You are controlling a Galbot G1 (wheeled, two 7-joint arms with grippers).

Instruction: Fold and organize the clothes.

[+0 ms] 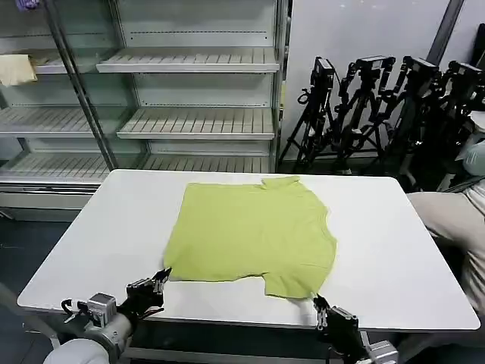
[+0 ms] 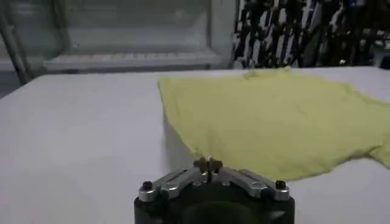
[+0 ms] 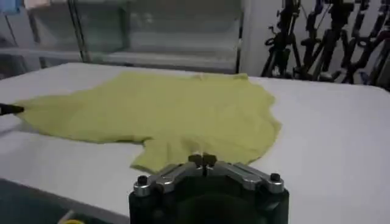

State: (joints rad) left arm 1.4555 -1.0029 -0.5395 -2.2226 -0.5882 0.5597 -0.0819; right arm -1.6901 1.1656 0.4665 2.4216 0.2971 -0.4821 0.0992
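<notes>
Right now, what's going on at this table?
A lime-green shirt lies spread on the white table, collar toward the right; its left side looks already folded in, though that is hard to confirm. The left pincer sits shut at the table's near edge, at the shirt's near-left corner. The right pincer is shut too, by the sleeve at the near-right. Both hold the fabric.
</notes>
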